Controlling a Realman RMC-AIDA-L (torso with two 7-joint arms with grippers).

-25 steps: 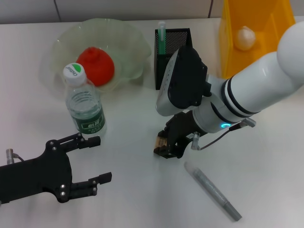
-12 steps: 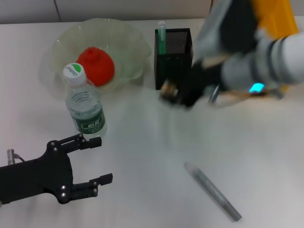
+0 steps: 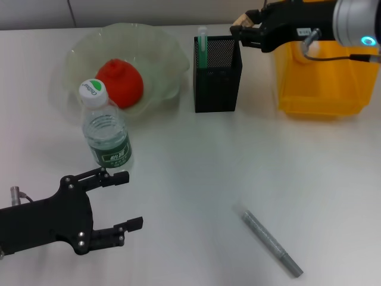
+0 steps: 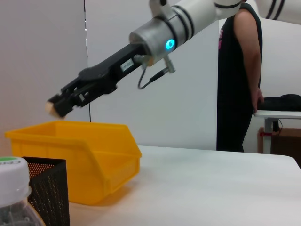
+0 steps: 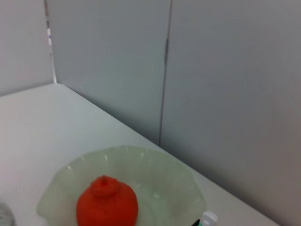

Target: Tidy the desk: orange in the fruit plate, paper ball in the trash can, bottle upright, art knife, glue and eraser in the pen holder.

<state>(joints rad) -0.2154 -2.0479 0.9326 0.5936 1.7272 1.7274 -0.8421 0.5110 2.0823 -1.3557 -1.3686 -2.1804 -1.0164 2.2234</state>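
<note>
Up from the worktop, the right pincer [image 3: 243, 25] now carries the eraser [image 3: 240, 22] clamped above the pen holder [image 3: 218, 74]; it should centre over the opening before releasing. Left pincer [image 3: 116, 202] idles open, near-left.

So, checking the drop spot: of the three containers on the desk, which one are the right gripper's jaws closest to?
The black mesh pen holder: the right gripper, shut on the eraser, hangs above its far corner, beside the trash can, far from the fruit plate.

Right claw [image 3: 243, 25] grips eraser [image 3: 240, 22] above pen holder [image 3: 218, 74]; left claw [image 3: 122, 199] open near upright bottle [image 3: 106, 132].
</note>
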